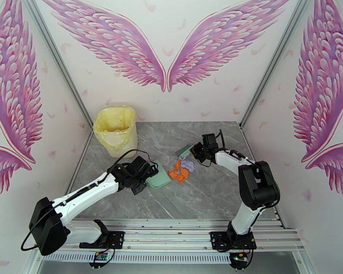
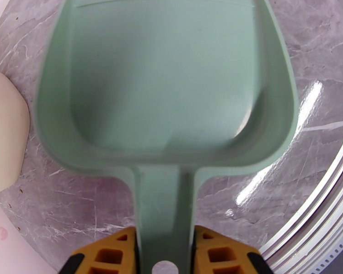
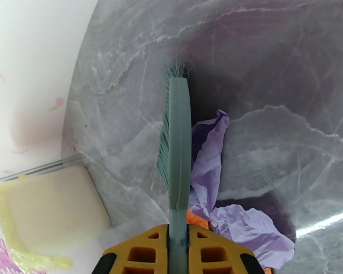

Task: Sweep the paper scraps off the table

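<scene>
Top external: paper scraps (image 1: 179, 171) beside dustpan (image 1: 159, 180)

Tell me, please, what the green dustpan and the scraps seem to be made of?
Dustpan: probably moulded plastic, smooth and matte, with rounded one-piece walls and handle. Scraps: thin paper, lavender and orange, sharply creased and crumpled.

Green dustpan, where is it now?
Top view: the mint-green plastic dustpan sits left of centre on the grey marble table, in the left gripper, beside the orange and lavender paper scraps.
</scene>
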Motion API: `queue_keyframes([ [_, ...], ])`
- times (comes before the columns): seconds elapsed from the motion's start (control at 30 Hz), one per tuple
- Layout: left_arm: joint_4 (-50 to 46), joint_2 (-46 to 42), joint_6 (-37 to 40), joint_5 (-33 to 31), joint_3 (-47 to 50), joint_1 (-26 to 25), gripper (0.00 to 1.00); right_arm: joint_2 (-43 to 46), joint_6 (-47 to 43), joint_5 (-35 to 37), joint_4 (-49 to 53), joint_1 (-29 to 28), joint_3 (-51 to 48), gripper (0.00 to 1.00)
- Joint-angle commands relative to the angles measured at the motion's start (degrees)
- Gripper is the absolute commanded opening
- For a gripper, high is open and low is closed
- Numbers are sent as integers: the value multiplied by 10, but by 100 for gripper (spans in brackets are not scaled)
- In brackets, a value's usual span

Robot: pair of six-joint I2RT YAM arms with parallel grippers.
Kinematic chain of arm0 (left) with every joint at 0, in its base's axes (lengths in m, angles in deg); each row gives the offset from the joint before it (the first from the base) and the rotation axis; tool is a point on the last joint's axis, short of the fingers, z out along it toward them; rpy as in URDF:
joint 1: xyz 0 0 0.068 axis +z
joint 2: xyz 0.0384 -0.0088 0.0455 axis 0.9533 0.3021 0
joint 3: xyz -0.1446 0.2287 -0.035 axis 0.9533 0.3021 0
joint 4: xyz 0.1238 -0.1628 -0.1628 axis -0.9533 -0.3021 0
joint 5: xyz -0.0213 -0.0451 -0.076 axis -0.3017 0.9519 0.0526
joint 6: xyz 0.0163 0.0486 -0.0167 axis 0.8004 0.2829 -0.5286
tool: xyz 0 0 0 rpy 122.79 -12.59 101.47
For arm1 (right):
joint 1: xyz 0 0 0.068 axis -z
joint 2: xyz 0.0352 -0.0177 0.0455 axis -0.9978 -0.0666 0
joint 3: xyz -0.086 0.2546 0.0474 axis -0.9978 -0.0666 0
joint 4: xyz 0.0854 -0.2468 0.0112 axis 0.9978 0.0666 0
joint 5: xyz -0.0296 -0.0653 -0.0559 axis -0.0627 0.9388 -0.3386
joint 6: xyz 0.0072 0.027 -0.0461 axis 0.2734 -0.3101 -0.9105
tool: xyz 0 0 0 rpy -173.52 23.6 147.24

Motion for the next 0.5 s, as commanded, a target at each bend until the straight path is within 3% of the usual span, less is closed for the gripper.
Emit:
queue_keyframes([
  [0.0, 7, 11, -6, -1, 3, -3, 0, 54, -20, -5, 15, 3, -40, 0],
  [0.23, 1, 30, -6, 1, 2, -6, 0, 159, -53, 11, 67, 3, -68, 0],
  [0.37, -28, 21, -18, 0, -3, -31, 0, 195, -117, 19, 143, 4, -7, 0],
  [0.47, -23, 8, -23, 6, 2, -73, 0, 197, -202, 43, 256, 3, 78, 0],
])
